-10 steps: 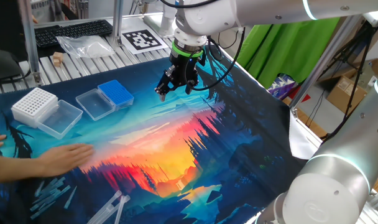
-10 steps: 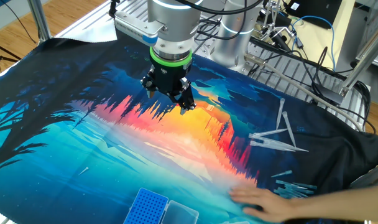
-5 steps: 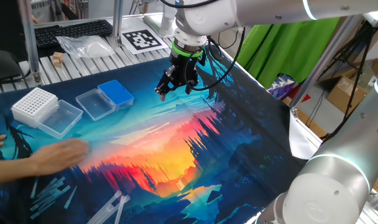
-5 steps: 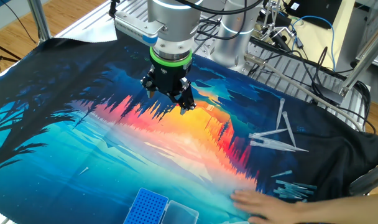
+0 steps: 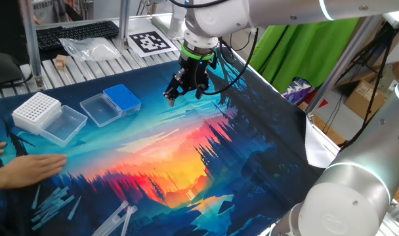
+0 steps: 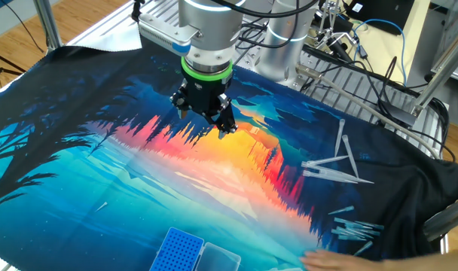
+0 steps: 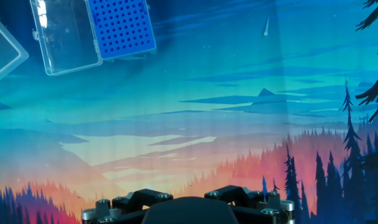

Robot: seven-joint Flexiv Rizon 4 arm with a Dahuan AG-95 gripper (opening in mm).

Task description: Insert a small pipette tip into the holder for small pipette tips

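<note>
Person's hand [image 5: 25, 169] drawn back; tool [image 5: 185, 91] unmoved above mat, pointing down, jaws apart.

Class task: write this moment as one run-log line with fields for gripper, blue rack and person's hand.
gripper: open, empty, above mat | small blue rectangular plastic rack: clear lid open | person's hand: on mat near loose tips

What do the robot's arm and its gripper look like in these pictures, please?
The arm is made of smooth, rounded silver-white segments, with a bright green ring at the wrist. Below it sits a compact black two-finger gripper with visible screws, and black cables loop beside the wrist.
</note>
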